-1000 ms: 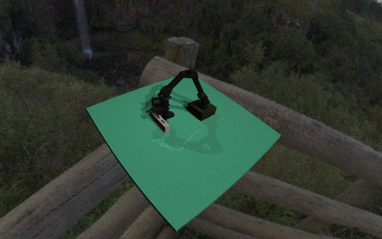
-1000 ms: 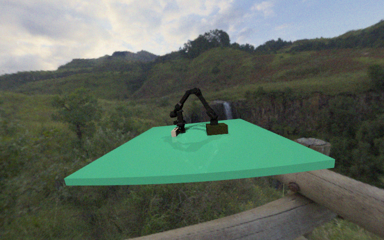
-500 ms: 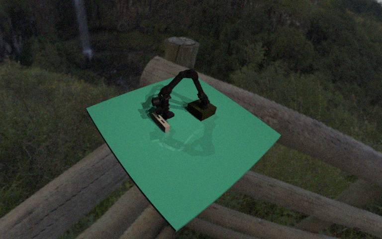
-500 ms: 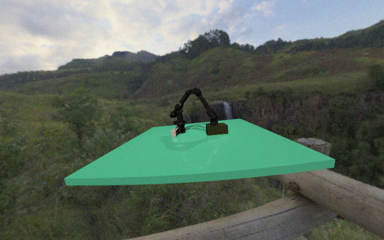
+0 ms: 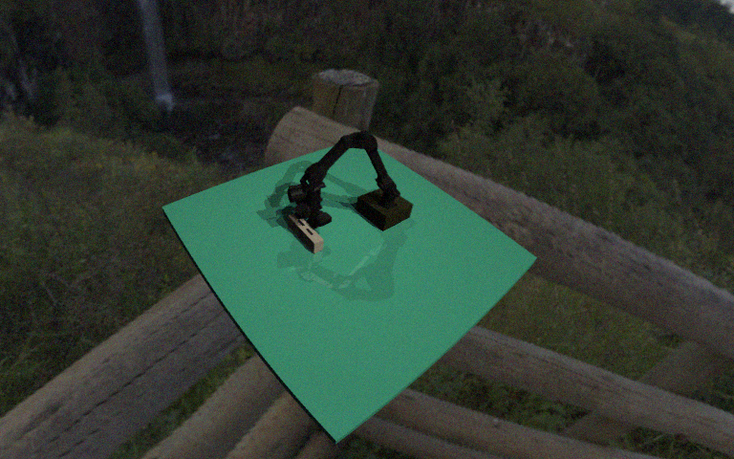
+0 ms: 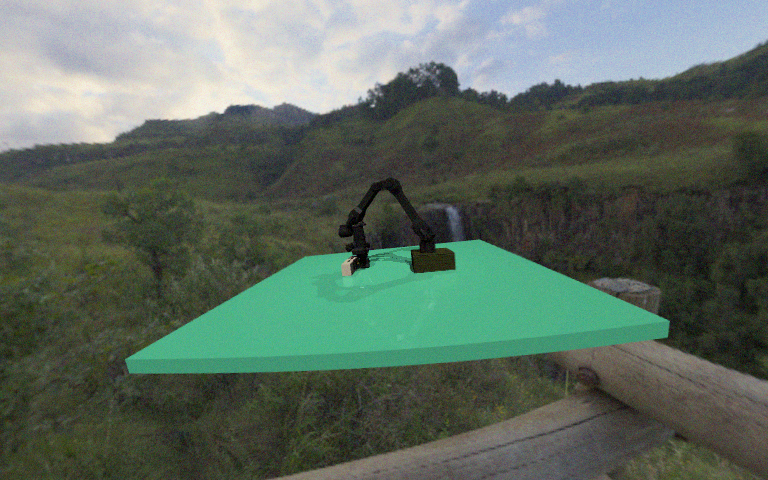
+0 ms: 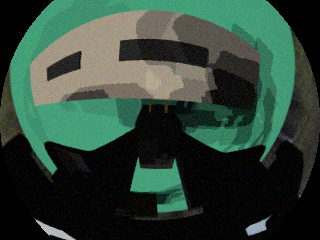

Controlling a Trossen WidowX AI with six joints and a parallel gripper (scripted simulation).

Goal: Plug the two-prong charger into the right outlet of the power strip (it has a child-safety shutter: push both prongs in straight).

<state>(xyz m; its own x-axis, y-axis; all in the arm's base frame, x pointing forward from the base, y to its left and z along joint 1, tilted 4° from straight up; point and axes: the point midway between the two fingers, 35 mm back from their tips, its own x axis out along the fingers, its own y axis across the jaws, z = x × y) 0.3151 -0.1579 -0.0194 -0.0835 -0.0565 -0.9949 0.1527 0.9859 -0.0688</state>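
Note:
The beige power strip (image 5: 316,245) (image 6: 346,268) (image 7: 102,47) stands on the green table. In the wrist view it runs across the upper half, with dark slots in its surface and shadow over its right part. My gripper (image 5: 318,217) (image 6: 363,262) (image 7: 157,145) is low beside the strip and is shut on the black charger (image 7: 156,125). Two thin brass prongs (image 7: 166,106) stick out of the charger toward the strip. Their far ends meet the strip's near edge in the wrist view; whether they touch or enter it cannot be told. The top and exterior views do not resolve the charger.
The dark box under the arm's base (image 5: 382,213) (image 6: 433,260) stands on the green table (image 5: 346,346) (image 6: 481,316), behind and to the right of the strip in the exterior view. Shadows of the arm fall across the table and strip.

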